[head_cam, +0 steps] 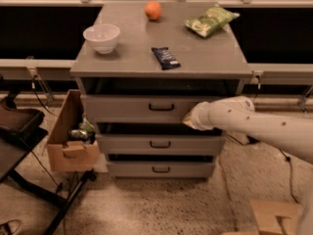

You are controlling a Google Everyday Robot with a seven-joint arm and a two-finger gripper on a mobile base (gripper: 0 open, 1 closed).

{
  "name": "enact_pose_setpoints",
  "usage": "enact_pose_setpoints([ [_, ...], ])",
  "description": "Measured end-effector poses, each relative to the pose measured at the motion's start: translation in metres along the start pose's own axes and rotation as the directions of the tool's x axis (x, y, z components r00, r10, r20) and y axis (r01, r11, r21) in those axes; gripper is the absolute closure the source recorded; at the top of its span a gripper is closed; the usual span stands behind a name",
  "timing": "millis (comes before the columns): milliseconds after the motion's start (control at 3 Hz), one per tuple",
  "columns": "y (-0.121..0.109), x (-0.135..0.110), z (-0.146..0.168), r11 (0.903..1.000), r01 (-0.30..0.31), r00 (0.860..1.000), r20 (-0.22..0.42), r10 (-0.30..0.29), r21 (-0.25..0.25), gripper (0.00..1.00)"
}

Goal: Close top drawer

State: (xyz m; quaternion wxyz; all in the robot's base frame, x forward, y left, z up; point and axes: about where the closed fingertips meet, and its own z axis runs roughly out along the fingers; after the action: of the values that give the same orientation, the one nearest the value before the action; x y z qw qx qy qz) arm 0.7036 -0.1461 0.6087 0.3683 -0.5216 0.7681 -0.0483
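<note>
Top drawer (127,109) sits directly under the table (132,48) top, above two shallower drawers (122,143), and by the look of it you are not finished. Its grey front stands a little proud of the frame. A dark strip of its inside shows between the front's upper edge and the table's lip.

Your hand (190,121) is at the right part of that front, near its lower edge and beside the handle (161,106) rather than on it. It sits at the end of the white arm (254,126), which reaches in from the right. It appears to be touching the front, as if pressing on it. You cannot tell from here whether the hand is open or closed.

Judging by the gap, most of the travel is done and a short push straight inward is left. You are pressing off-centre, so watch that the drawer does not skew and bind on its runners.

A bowl (101,37), an orange (153,10), a snack bag (211,21) and a wrapped bar (165,58) lie on the table, well apart from your hand.
</note>
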Motion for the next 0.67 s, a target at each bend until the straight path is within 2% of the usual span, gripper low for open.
enact_pose_setpoints([
  [667, -0.0008, -0.0010, 0.0020, 1.0000, 0.002, 1.000, 0.002, -0.002, 0.001, 1.00],
])
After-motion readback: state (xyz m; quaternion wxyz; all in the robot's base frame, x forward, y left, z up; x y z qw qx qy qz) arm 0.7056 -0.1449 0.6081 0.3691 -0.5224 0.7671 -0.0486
